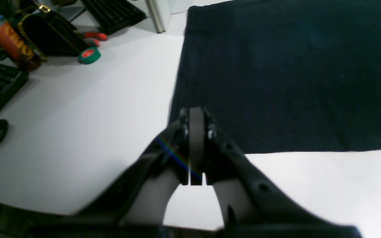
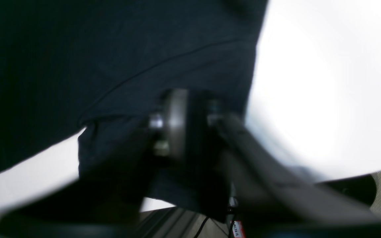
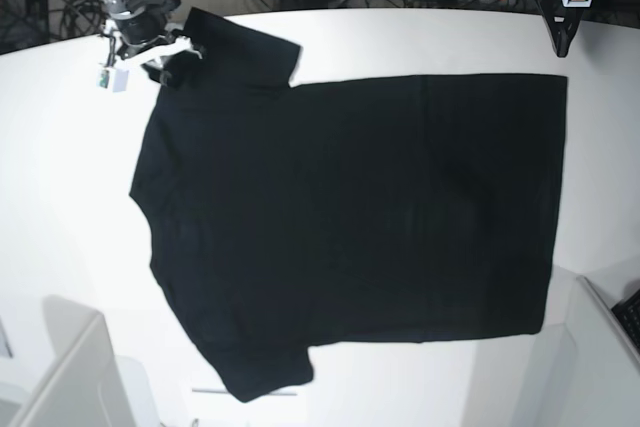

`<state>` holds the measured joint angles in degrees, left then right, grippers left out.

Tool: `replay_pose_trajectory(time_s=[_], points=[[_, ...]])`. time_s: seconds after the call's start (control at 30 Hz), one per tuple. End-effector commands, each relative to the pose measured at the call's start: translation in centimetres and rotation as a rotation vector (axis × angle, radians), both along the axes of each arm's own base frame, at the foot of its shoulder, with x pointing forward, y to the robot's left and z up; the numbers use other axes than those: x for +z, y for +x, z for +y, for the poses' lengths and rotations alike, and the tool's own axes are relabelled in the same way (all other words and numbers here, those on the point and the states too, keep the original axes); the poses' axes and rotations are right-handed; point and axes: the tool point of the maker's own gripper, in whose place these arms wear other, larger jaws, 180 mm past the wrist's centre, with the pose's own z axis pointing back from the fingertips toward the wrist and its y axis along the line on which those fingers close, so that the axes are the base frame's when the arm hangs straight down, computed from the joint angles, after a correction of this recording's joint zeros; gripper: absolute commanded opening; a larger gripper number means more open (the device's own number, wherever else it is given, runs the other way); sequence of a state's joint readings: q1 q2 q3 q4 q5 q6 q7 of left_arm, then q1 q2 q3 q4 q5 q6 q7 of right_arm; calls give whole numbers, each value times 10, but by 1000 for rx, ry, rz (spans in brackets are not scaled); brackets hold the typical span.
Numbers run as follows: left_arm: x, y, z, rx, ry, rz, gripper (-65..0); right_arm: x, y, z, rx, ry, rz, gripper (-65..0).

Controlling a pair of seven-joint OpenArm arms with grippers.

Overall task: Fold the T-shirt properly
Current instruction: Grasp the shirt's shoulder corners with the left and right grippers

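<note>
Both arms (image 3: 160,47) low at T-shirt (image 3: 350,207) corners — apart.

Partly legible orange lettering on the bottle's (image 1: 10,38) dark label; a blurred red-and-white tag (image 2: 238,229) bears unreadable characters.

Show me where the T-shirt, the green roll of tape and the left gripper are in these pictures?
T-shirt (image 3: 350,207): base view, middle of the plain black body.
Green roll of tape (image 1: 89,55): left wrist view, its top face.
Left gripper (image 1: 196,114): left wrist view, the tips of its closed fingers.
</note>
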<state>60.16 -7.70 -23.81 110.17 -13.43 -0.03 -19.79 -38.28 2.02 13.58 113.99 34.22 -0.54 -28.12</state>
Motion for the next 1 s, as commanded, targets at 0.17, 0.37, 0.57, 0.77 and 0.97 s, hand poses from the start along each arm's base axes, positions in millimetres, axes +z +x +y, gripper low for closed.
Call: replay_pose_trajectory(time_s=[0.17, 0.37, 0.57, 0.77, 0.97], points=[[3, -4, 3, 4, 8, -6, -415, 1, 3, -29, -92, 65, -26, -330], [-18, 1, 16, 75, -120, 86, -91, -20, 1, -43, -117, 252, 14, -329], [-33, 12, 5, -9, -442, 127, -81, -35, -4, -49, -101, 335, 32, -329], [-39, 4, 50, 84, -442, 148, -81, -48, -15, -37, -35, 376, 98, -329], [-40, 10, 78, 64, -453, 195, -81, -59, -25, -19, 20, 387, 149, -329]])
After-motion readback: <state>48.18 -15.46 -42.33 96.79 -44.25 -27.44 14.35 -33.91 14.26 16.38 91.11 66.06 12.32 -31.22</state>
